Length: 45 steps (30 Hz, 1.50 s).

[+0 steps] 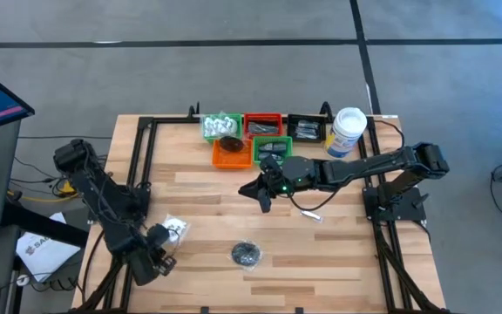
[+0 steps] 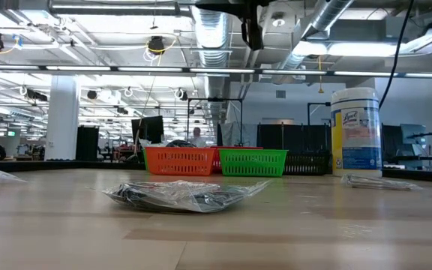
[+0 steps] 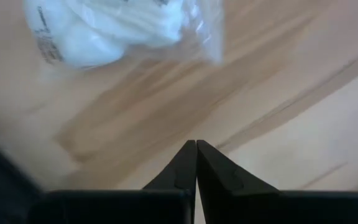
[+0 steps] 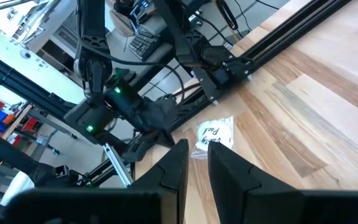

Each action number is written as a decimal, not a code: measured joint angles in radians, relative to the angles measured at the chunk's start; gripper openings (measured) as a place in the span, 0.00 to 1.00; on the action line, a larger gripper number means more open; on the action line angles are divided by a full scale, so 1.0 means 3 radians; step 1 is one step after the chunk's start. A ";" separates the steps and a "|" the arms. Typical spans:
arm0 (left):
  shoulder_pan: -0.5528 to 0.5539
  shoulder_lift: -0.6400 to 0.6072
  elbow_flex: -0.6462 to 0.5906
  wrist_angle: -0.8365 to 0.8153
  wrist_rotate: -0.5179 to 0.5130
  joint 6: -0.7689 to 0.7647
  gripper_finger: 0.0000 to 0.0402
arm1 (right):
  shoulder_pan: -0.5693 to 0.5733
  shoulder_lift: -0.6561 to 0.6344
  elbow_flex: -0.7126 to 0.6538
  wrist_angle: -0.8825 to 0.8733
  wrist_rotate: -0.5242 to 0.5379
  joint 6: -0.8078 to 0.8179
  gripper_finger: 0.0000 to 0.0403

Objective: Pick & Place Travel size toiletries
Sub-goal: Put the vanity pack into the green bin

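Observation:
A clear packet with white contents (image 1: pixel 174 228) lies flat on the wooden table near its left front; it also shows in the left wrist view (image 3: pixel 117 28) and the right wrist view (image 4: pixel 215 137). My left gripper (image 1: pixel 159 260) points down beside it, toward the near edge, shut and empty (image 3: pixel 196 144). A black round piece in plastic (image 1: pixel 246 254) lies at the front middle (image 2: pixel 178 195). A slim silvery sachet (image 1: pixel 310 212) lies right of centre (image 2: pixel 377 181). My right gripper (image 1: pixel 264 196) hangs above the table's middle, its fingers a narrow gap apart with nothing between them (image 4: pixel 197 149).
At the back stand a green tray with white packets (image 1: pixel 220 126), a red tray (image 1: pixel 262 125), a black tray (image 1: pixel 306 128), an orange tray (image 1: pixel 232 151), a second green tray (image 1: pixel 271 148) and a tall white canister (image 1: pixel 347 131). Black frame rails run along both table sides.

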 joint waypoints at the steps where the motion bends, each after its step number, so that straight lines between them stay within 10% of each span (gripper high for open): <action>1: -0.0018 -0.0021 0.0000 0.0033 -0.0109 -0.0162 0.01 | 0.0000 0.0000 0.0000 0.0000 0.0000 -0.0024 0.14; 9: -0.0022 -0.0108 0.0000 0.0136 -0.0373 -0.0809 0.06 | 0.0000 0.0000 0.0000 0.0005 0.0000 -0.0055 0.14; 25: 0.0335 -0.0132 -0.0624 0.1098 -0.0442 -0.0802 0.48 | 0.0036 0.0000 0.0000 0.0000 -0.0001 -0.0077 0.14; 45: 0.0593 -0.0144 -0.0853 0.1104 -0.0607 -0.0802 0.43 | 0.0000 -0.0001 0.0000 0.0051 -0.0001 -0.0073 0.14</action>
